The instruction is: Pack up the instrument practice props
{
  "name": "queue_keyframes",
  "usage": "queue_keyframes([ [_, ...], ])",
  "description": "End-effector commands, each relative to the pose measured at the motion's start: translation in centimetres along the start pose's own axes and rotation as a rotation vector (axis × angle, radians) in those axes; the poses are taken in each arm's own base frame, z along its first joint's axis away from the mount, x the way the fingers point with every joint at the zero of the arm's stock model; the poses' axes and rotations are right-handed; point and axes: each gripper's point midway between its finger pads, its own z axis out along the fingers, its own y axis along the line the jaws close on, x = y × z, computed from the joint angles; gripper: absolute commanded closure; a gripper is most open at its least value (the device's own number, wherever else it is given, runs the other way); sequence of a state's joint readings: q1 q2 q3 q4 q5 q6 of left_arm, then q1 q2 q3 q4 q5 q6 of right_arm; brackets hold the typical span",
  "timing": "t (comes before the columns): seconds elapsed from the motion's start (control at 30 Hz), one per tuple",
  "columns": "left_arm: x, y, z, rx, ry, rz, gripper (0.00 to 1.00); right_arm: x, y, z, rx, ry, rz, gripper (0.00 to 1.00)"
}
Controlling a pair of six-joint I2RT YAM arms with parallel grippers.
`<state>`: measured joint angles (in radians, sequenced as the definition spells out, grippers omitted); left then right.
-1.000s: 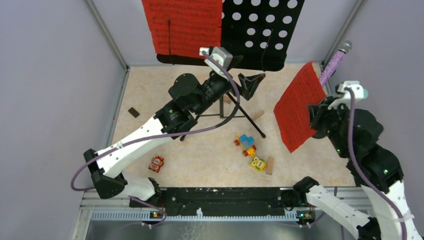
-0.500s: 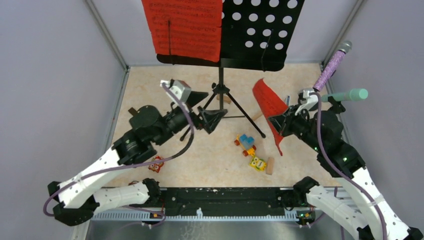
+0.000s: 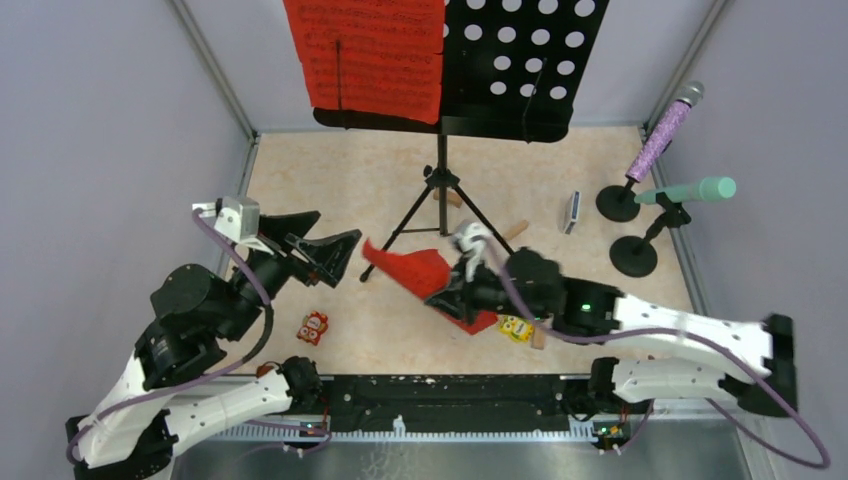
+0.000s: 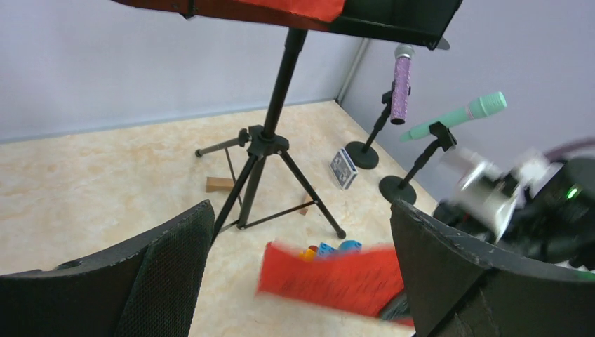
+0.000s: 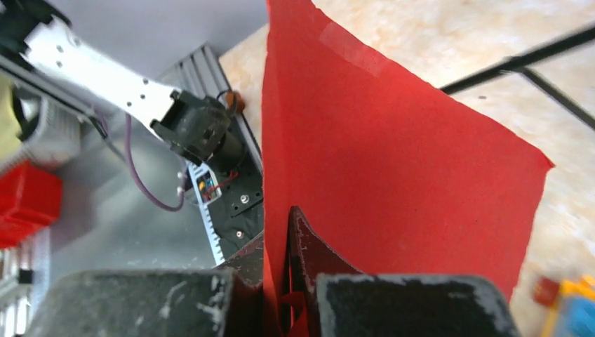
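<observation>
Right gripper (image 3: 452,292) is clamped on a red sheet-music page (image 3: 425,275). Its wrist view shows the sheet pinched edge-on between both fingers, and the page is held well above the tabletop (image 3: 330,170) in front of the tripod. Left gripper (image 3: 325,238) hangs by the left wall with fingers spread wide around nothing, well apart from that page.

Pale walls fence the beige marbled tabletop on three sides. Its widest bare stretch lies between the left wall and the tripod legs (image 3: 445,195).

At the back stands the music rack (image 3: 520,60), carrying a second red page (image 3: 370,55). In the right back corner, the purple microphone (image 3: 665,130) and mint-green microphone (image 3: 690,190) sit in their mic holders (image 3: 633,256). Toy bricks (image 3: 516,327) lie just beside the held page. A small flat item (image 3: 572,211) by the holders may be a card pack.
</observation>
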<state>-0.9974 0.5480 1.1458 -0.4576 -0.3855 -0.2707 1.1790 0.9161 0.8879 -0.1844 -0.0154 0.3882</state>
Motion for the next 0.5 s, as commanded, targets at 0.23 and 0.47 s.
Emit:
queue_keyframes([
  [0.23, -6.6, 1.1, -2.2, -0.072, -0.102, 0.046, 0.01, -4.8, 5.8, 16.5, -0.064, -0.091, -0.199, 1.00],
  [0.47, -7.3, 1.2, -2.4, -0.076, -0.112, 0.045, 0.01, -6.6, 1.4, 25.9, 0.133, -0.135, -0.185, 1.00],
])
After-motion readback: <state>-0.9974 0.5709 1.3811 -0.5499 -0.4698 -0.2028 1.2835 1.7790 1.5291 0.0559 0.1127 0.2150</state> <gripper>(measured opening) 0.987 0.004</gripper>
